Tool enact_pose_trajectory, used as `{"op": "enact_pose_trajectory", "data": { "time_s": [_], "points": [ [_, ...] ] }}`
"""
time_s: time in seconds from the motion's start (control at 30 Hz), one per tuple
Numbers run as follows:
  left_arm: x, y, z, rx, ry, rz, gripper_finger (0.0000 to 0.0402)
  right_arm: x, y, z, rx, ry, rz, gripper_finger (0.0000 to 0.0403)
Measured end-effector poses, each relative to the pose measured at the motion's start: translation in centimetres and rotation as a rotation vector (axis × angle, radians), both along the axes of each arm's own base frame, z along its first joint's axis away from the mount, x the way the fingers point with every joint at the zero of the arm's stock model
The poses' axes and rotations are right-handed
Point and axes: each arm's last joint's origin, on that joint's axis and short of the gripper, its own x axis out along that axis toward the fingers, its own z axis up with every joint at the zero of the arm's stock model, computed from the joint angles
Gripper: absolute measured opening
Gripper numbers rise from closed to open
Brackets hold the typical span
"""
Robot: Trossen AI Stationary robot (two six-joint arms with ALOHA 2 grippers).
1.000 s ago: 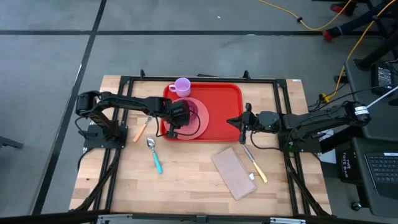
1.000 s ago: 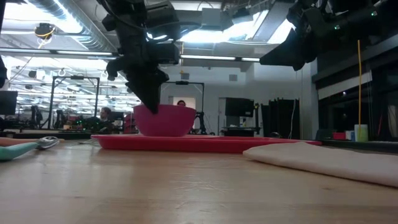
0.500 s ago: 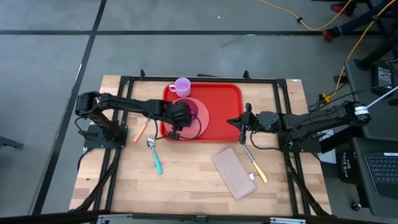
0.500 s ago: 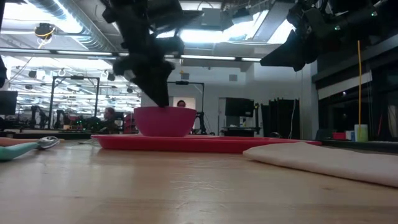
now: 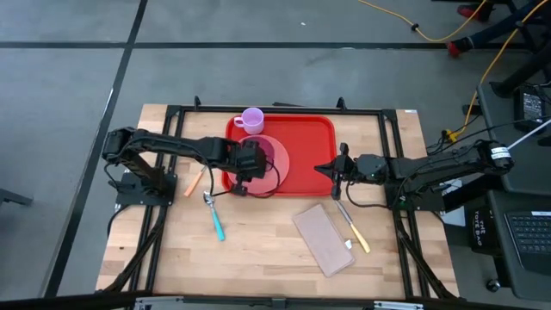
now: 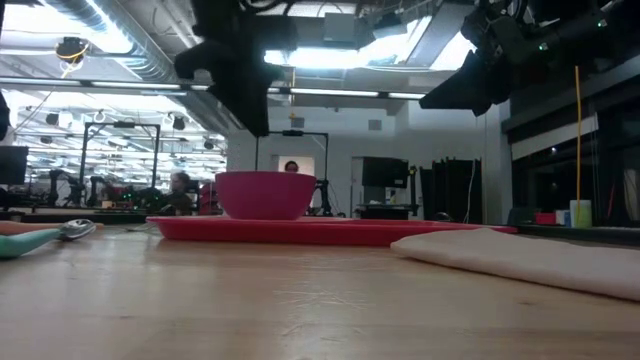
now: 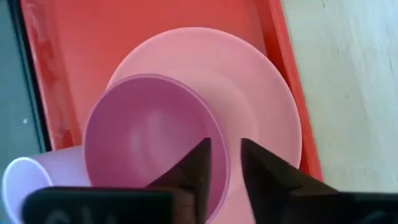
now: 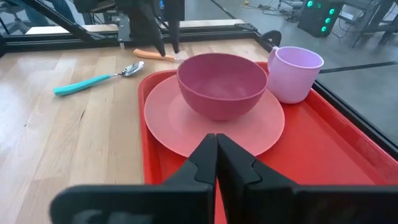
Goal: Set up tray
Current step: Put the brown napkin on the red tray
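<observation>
Tray (image 5: 297,155) red, flat on bench (image 5: 258,250) toward far edge, between the two arms. Holds pink plate (image 5: 277,168) in near-left part, magenta bowl (image 8: 221,84) on plate, lilac cup (image 5: 251,120) at far-left corner. Left hand (image 7: 222,169) above bowl's rim, fingers slightly apart, gripping nothing. Right hand (image 8: 216,155) at tray's right edge, fingers pressed together, empty. Teal-handled spoon (image 5: 213,215) and orange utensil (image 5: 194,182) on bench off tray's left. Folded napkin (image 5: 324,238) and yellow-handled utensil (image 5: 355,231) near tray's near-right corner.
</observation>
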Motion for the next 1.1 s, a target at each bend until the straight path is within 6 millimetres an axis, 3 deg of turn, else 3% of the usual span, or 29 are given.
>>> {"op": "enact_pose_trajectory", "data": {
  "time_s": [0.17, 0.37, 0.53, 0.67, 0.83, 1.1],
  "points": [
    [-1.0, -0.9, 0.9, -0.037, -0.051, 0.065, 0.0008, 0.0, 0.0, 0.1, -0.022, -0.007, 0.006, 0.001],
    [-3.2, -2.8, 0.5, -0.059, -0.201, 0.136, 0.0001, 0.0, 1.1, 0.2, -0.036, 0.031, 0.104, 0.0005],
    [-4.4, -5.2, 0.5, -0.142, -0.433, 0.092, 0.0001, -0.1, 3.0, 1.6, -0.04, 0.198, 0.153, 0.0004],
    [-4.7, -6.7, 0.5, -0.159, -0.588, 0.065, 0.0002, -0.7, 4.8, 3.1, -0.072, 0.28, 0.136, 0.0003],
    [-4.8, -8.2, 0.5, -0.133, -0.695, 0.089, 0.0001, -1.7, 7.5, 4.2, -0.117, 0.298, 0.25, 0.0002],
    [-4.9, -9.7, 0.5, -0.249, -0.824, 0.119, 0.0002, -3.4, 10.6, 3.3, -0.177, 0.372, 0.344, 0.0001]
  ]
}}
